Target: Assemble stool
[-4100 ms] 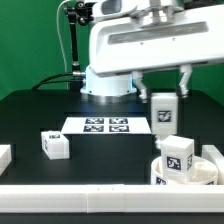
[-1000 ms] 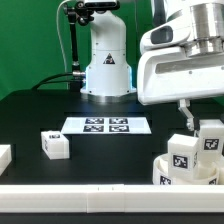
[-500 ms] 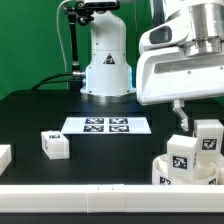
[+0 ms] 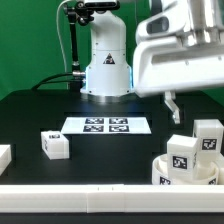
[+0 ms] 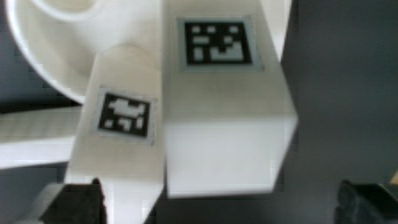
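Note:
The stool's round white seat (image 4: 188, 176) lies at the near edge on the exterior view's right. Two tagged white legs stand on it, one in front (image 4: 179, 154) and one behind (image 4: 208, 137). My gripper (image 4: 195, 100) hangs open just above the rear leg, and one light grey finger (image 4: 171, 103) shows. In the wrist view the wide leg (image 5: 222, 110) and a narrower leg (image 5: 118, 110) fill the picture, with the seat's rim (image 5: 50, 50) behind. My gripper (image 5: 222, 205) straddles the wide leg's end without touching it. A third leg (image 4: 55, 145) lies loose on the exterior view's left.
The marker board (image 4: 105, 126) lies flat at the table's middle, in front of the arm's base (image 4: 106, 70). A plain white bar (image 4: 90, 196) runs along the near edge. Another white piece (image 4: 4, 156) sits at the far left edge.
The jaws have opened off the rear leg, which stays standing on the seat. The gripper has come down a little and shifted toward the exterior view's right.

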### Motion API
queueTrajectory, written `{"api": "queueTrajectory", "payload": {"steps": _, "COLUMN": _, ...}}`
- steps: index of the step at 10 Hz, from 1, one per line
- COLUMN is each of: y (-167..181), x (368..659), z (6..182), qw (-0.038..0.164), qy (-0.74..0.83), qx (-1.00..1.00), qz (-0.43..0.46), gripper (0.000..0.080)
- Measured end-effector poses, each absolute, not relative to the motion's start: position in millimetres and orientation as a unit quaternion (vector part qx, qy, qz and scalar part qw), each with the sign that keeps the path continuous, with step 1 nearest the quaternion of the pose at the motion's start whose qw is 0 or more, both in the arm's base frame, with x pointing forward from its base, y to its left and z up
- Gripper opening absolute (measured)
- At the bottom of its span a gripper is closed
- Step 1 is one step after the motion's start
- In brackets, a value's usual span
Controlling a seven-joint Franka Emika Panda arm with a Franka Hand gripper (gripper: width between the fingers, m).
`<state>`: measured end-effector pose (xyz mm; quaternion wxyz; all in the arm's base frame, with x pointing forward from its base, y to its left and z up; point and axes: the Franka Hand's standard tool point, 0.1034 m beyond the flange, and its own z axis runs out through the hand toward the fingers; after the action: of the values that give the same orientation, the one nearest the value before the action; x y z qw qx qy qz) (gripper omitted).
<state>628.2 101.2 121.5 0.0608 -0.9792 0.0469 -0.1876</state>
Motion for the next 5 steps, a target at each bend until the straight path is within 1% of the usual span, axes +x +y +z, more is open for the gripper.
{"api": "queueTrajectory", "payload": {"steps": 1, "y": 99.6, "x": 631.2, "z": 136.1, "qw": 0.067, "qy": 0.049, "qx": -0.980, "qz": -0.181, "gripper": 0.0649}}
{"api": "queueTrajectory", "payload": {"steps": 2, "y": 99.5, "x": 633.0, "z": 138.4, "qw": 0.067, "qy": 0.049, "qx": -0.979, "qz": -0.185, "gripper": 0.0649}}
{"api": "queueTrajectory", "payload": {"steps": 3, "y": 99.6, "x": 632.0, "z": 135.2, "qw": 0.066, "qy": 0.049, "qx": -0.980, "qz": -0.182, "gripper": 0.0649}}
{"api": "queueTrajectory", "payload": {"steps": 5, "y": 99.5, "x": 632.0, "z": 135.2, "qw": 0.066, "qy": 0.049, "qx": -0.980, "qz": -0.182, "gripper": 0.0649}}
